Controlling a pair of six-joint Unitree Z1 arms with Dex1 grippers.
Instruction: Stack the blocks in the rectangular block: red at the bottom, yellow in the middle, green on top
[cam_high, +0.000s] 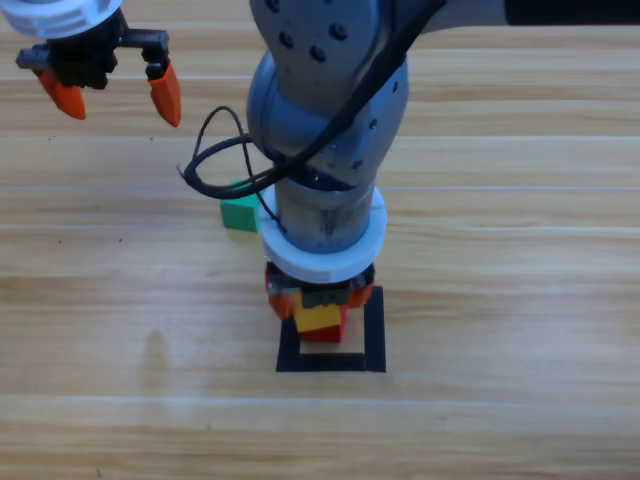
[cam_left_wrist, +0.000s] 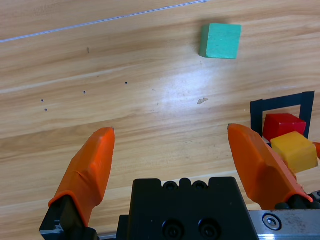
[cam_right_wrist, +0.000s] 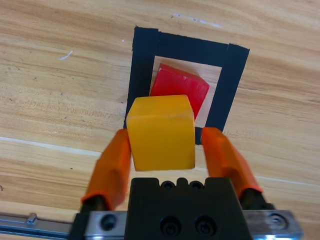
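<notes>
Blocks are partly stacked on the wooden table (cam_high: 500, 420); the right arm (cam_high: 325, 130) reaches down over the tape square (cam_high: 375, 330), and its right gripper (cam_right_wrist: 162, 150) has its jaws slightly open around the yellow cube (cam_right_wrist: 161, 132), which is just above or on the red cube (cam_right_wrist: 180, 90); I cannot tell whether the two touch; the red cube lies inside the square, so the bottom layer looks done; the yellow placement is the step in hand; the left gripper (cam_high: 110, 90) waits at the upper left with its jaws spread wide and nothing between them; the green cube (cam_left_wrist: 220, 41) sits on bare wood outside the square, near it, and is left to go on top.
</notes>
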